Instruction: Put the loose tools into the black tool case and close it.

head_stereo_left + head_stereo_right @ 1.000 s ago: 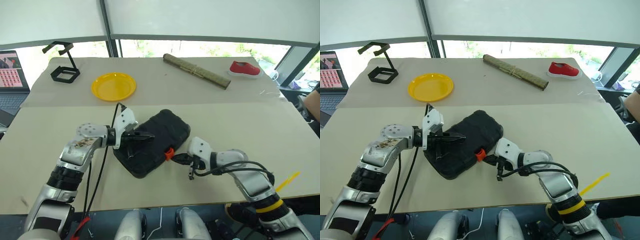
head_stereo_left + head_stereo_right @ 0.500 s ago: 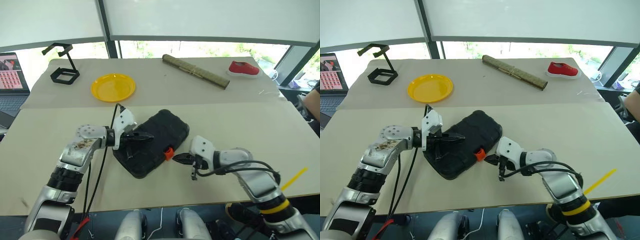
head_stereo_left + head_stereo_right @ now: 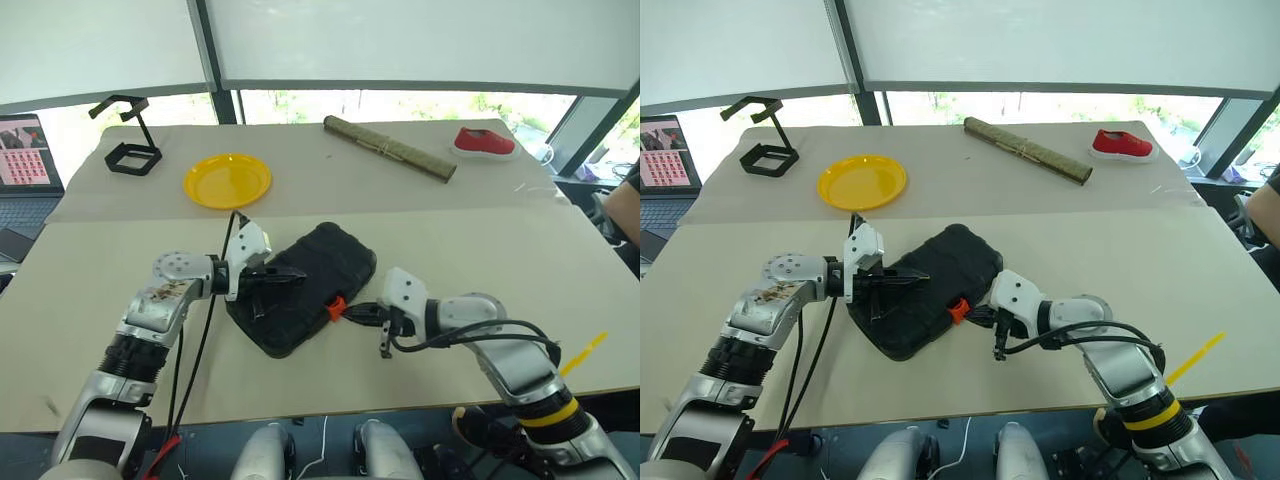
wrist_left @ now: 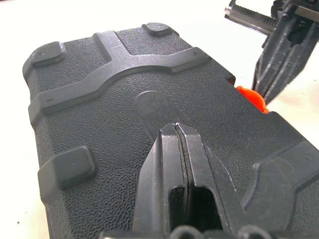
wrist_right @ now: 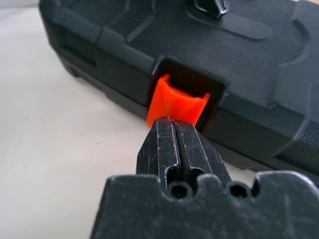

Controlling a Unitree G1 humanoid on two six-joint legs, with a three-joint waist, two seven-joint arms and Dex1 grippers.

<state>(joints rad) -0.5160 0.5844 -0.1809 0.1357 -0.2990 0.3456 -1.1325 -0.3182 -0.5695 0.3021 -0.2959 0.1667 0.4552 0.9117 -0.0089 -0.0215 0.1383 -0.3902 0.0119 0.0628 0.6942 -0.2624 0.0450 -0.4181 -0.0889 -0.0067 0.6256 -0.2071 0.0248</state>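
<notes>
The case (image 3: pixel 305 285) lies shut and flat on the bench (image 3: pixel 470 250), askew, its orange latch (image 5: pixel 177 102) facing the right claw (image 5: pixel 174 144). That claw is closed, empty, its tips just at the latch. The left claw (image 4: pixel 177 149), also closed and empty, is pressed on the lid. The shell is judged rigid, textured and fairly heavy; the latch is best pushed at its lip, the lid being held down.

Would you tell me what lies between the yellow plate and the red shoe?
In the left eye view, a long brown roll lies slantwise between the yellow plate and the red shoe.
</notes>
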